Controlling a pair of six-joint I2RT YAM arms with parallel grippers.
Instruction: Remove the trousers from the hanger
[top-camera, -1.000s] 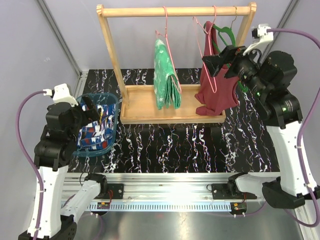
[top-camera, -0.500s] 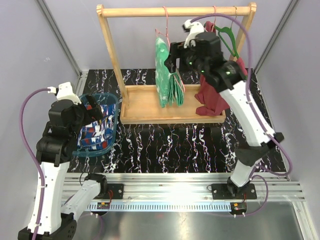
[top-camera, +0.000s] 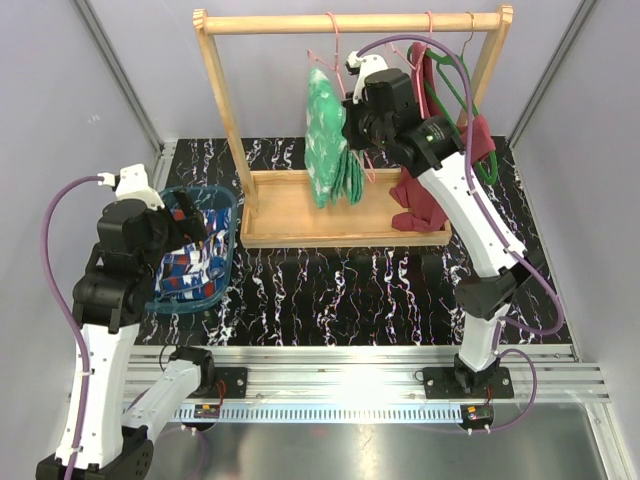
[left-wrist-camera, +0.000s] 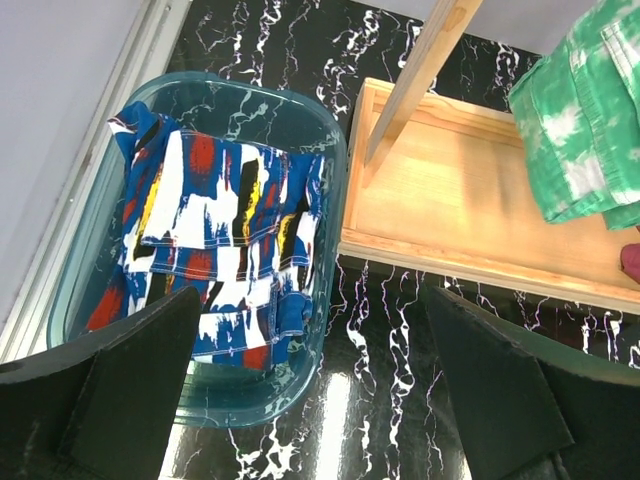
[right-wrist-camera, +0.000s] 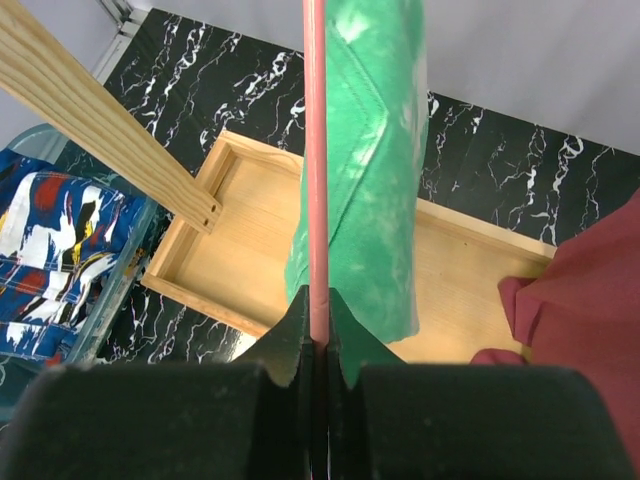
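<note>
The green-and-white trousers (top-camera: 328, 135) hang folded over a pink hanger (top-camera: 335, 50) on the wooden rail. My right gripper (top-camera: 352, 122) is beside them, its jaws shut on the hanger's pink wire (right-wrist-camera: 316, 150); in the right wrist view the green trousers (right-wrist-camera: 375, 150) hang just right of that wire. The blue patched trousers (left-wrist-camera: 215, 240) lie in the teal basket (left-wrist-camera: 335, 190). My left gripper (left-wrist-camera: 310, 390) hangs open above the basket's right rim, holding nothing. The left wrist view catches the green trousers (left-wrist-camera: 590, 110) at its top right.
A maroon tank top (top-camera: 430, 190) hangs on a green hanger (top-camera: 455, 70) at the rail's right end, close behind my right arm. The wooden rack (top-camera: 350, 22) stands on a wooden tray base (top-camera: 290, 215). The basket (top-camera: 225, 255) sits left of the tray.
My right arm swung left from the tank top to the pink hanger and its jaws closed on the wire. The green trousers shifted slightly left. The left arm barely moved.
</note>
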